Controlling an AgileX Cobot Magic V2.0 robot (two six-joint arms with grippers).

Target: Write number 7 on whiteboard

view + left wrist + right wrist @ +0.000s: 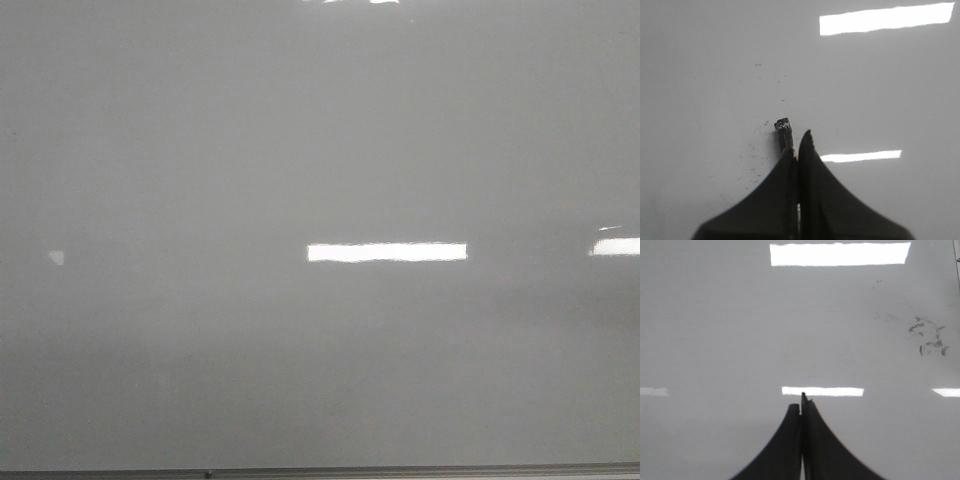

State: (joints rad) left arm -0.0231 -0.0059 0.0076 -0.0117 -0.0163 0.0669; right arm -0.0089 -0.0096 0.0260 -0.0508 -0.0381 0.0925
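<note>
The whiteboard (200, 150) is showing glossy pale grey with a thin grey frame edge (400, 472); black pincers (797, 150) (801, 402) are showing against it, with dark smudges (930, 337).

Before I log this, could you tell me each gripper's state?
Left gripper: closed on a small dark marker.
Right gripper: closed, holding nothing.
</note>
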